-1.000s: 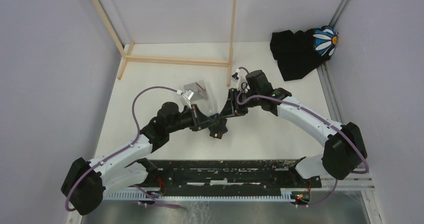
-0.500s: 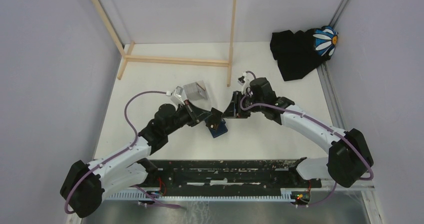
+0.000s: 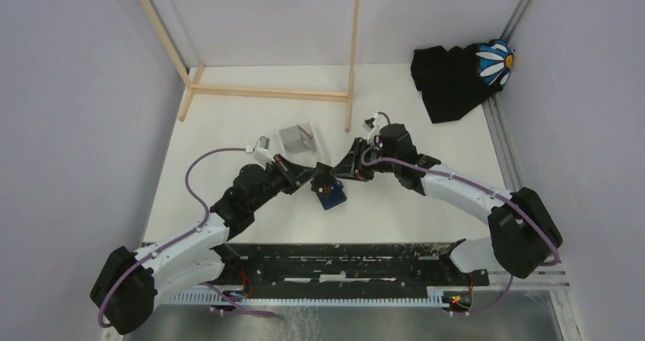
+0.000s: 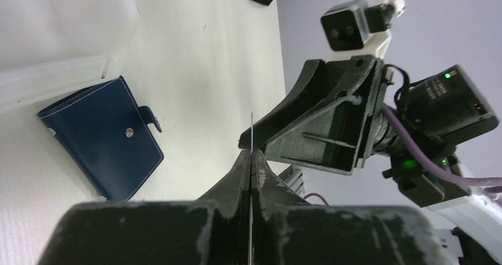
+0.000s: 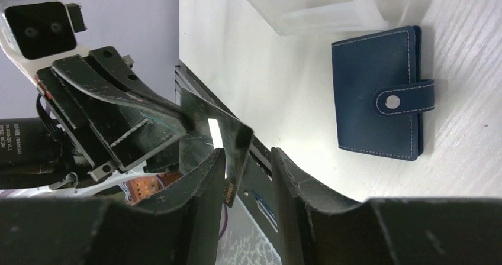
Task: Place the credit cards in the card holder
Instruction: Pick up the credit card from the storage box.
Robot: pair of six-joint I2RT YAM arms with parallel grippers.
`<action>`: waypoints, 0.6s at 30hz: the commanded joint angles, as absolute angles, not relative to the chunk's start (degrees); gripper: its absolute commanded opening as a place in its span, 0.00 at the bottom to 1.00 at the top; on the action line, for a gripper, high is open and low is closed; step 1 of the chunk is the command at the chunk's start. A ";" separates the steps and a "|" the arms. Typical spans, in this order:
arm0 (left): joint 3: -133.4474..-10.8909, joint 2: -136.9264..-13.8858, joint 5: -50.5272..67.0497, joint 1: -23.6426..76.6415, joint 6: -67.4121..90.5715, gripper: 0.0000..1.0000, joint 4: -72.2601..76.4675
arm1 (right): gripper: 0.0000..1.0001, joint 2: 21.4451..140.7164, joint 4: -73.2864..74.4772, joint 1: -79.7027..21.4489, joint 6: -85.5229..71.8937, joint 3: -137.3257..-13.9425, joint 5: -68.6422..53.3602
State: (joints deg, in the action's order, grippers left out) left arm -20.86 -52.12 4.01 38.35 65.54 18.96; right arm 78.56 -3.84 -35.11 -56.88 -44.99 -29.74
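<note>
Left tool (image 4: 251, 157) clamps one credit card (image 5: 214, 128) | right tool (image 5: 247, 160) apart | one card holder (image 5: 370, 93)

left pincer (image 3: 319, 176), right pincer (image 3: 340, 172) crowd together beside card holder (image 3: 332, 197); clear box (image 3: 297, 138) close behind

Walls (image 3: 76, 90): pale lilac-grey.
Table (image 3: 228, 128): white.
Wooden frame (image 3: 266, 91): beyond the left pincer (image 3: 319, 176).
Black cloth (image 3: 445, 78): beyond the right pincer (image 3: 335, 172), rightward.
</note>
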 commanded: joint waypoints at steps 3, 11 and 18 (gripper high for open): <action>-19.66 -51.15 0.26 38.32 70.08 0.03 25.60 | 0.40 78.41 -9.88 -35.08 -60.30 -44.06 -30.97; -18.91 -54.28 0.09 38.32 72.21 0.03 29.76 | 0.38 81.22 -16.26 -35.43 -64.55 -42.58 -33.35; -19.80 -57.73 0.70 38.32 72.66 0.03 32.06 | 0.34 83.78 -21.91 -35.60 -68.14 -41.84 -35.05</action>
State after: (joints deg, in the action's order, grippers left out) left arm -19.25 -56.40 1.50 38.35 70.26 27.03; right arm 82.67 -13.98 -35.24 -65.01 -42.19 -32.14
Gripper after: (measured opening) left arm 0.032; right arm 0.370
